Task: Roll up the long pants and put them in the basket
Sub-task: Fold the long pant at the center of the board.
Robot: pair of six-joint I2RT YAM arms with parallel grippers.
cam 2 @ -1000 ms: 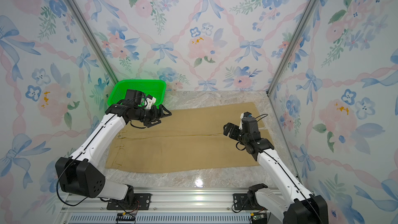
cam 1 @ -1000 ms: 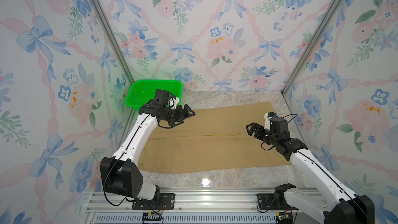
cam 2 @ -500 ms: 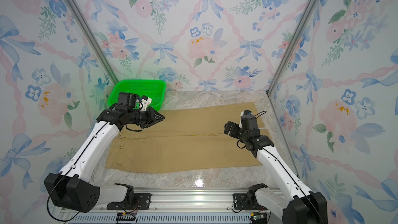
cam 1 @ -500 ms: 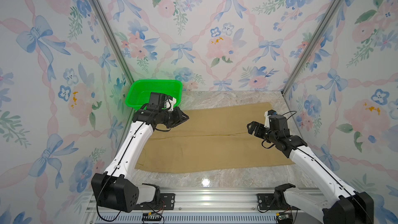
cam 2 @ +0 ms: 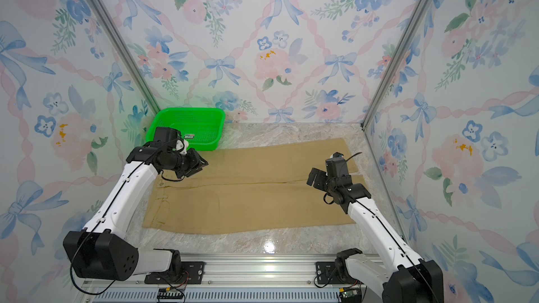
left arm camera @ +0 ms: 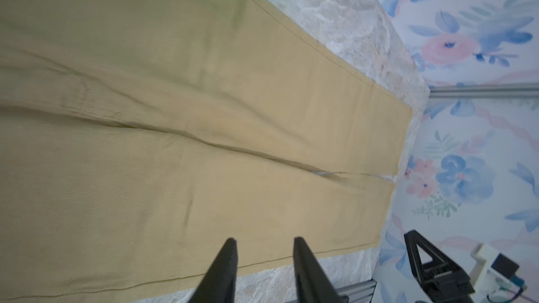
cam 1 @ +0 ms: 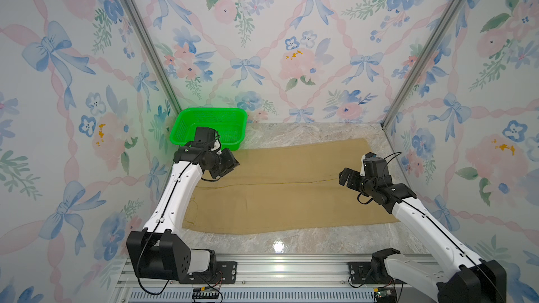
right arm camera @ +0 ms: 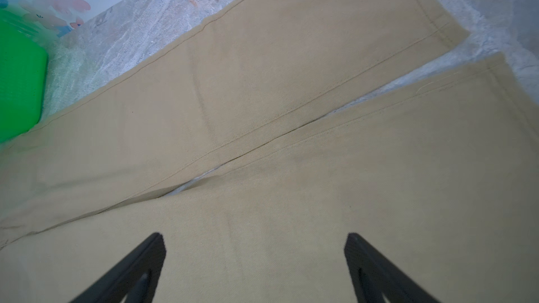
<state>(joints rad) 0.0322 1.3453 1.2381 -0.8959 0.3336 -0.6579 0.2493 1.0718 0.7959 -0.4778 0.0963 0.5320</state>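
The long pants (cam 1: pixel 277 196) (cam 2: pixel 248 196) lie flat on the marble table, waistband to the left and both leg hems to the right. The two legs lie side by side with a thin gap near the hems (right arm camera: pixel 291 170) (left arm camera: pixel 204 141). My left gripper (cam 1: pixel 230 164) (cam 2: pixel 198 164) hovers above the far leg near the waist end. Its jaws are open with nothing between them (left arm camera: pixel 265 241). My right gripper (cam 1: pixel 347 177) (cam 2: pixel 315 177) hangs above the legs close to the hems, jaws wide open and empty (right arm camera: pixel 253 237).
A green plastic basket (cam 1: pixel 210 112) (cam 2: pixel 189 110) stands at the back left corner, just behind my left wrist. Floral walls enclose the table on three sides. Bare marble (cam 1: pixel 291 243) shows along the front edge, before the aluminium rail (cam 1: pixel 277 269).
My left gripper has drawn back to the left, toward the waist end, and its jaws have narrowed. The right arm has barely moved. The pants lie as before.
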